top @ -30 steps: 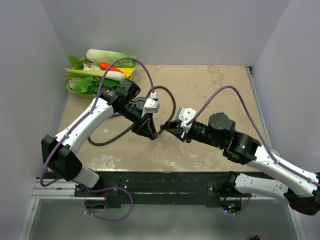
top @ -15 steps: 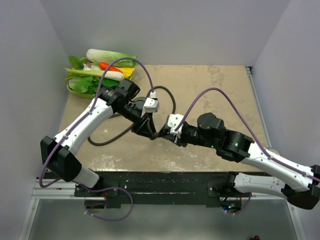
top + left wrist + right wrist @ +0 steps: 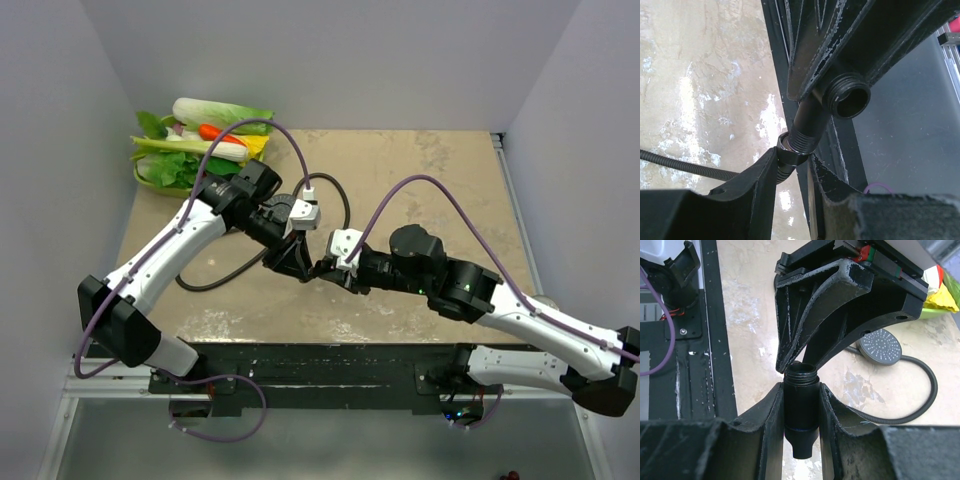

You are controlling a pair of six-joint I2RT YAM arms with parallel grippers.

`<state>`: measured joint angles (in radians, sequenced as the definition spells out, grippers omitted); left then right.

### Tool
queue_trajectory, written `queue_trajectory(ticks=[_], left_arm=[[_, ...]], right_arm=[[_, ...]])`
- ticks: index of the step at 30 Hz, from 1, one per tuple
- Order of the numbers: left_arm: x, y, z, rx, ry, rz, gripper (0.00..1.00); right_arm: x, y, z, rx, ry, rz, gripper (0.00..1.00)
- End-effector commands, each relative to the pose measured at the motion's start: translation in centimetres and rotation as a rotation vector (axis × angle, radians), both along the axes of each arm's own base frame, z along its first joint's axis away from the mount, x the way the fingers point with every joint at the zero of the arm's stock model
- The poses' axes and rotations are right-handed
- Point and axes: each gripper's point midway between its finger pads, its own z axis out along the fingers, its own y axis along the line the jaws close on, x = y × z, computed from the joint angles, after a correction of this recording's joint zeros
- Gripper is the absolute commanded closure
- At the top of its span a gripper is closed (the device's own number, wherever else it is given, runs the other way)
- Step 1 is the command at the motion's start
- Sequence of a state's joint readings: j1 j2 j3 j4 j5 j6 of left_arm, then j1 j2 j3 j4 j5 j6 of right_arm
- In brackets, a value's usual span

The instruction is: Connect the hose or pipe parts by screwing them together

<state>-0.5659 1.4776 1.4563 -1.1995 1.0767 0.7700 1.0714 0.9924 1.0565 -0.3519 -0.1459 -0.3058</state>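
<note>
Two robot arms meet high over the front of the tan table [image 3: 430, 170]. The left gripper [image 3: 792, 155] is pinched tight on the ribbed end nut [image 3: 784, 162] of the thin dark hose [image 3: 680, 164]. Just beside it, the right gripper [image 3: 800, 390] clamps a dark threaded fitting [image 3: 800, 410] upright. The round shower head [image 3: 881, 346] lies on the table beyond the left gripper, nozzle face showing.

The round-faced shower head [image 3: 880, 346] is laid mid-surface [image 3: 752, 315], the dark hose [image 3: 932, 385] curved beside it, its end nut [image 3: 786, 150] set against a threaded pipe piece [image 3: 800, 400].
</note>
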Motion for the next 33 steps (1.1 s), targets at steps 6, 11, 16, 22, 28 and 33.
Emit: queue_trajectory(ticks=[6,11,16,22,28,33], left_arm=[[-0.9,-0.5,3.2,-0.094,-0.051,-0.028,1.00],[-1.0,-0.5,3.2,-0.093,-0.056,-0.029,1.00],[-0.8,-0.6,3.5,-0.102,-0.059,-0.023,1.00],[-0.9,-0.5,3.5,-0.100,-0.060,-0.021,1.00],[-0.9,-0.5,3.5,-0.101,-0.061,-0.020,1.00],[-0.9,-0.7,3.8,-0.111,-0.054,-0.014,1.00]], right_arm=[[-0.3,1.0,2.4,0.067,-0.021,0.035,1.00],[-0.7,0.7,1.8,0.063,-0.001,0.038,1.00],[-0.6,0.6,1.2,0.051,0.014,0.030,1.00],[-0.5,0.2,0.5,0.032,0.021,0.008,1.00],[-0.6,-0.3,-0.3,0.026,0.042,-0.010,1.00],[-0.5,-0.3,0.0,0.042,0.043,-0.018,1.00]])
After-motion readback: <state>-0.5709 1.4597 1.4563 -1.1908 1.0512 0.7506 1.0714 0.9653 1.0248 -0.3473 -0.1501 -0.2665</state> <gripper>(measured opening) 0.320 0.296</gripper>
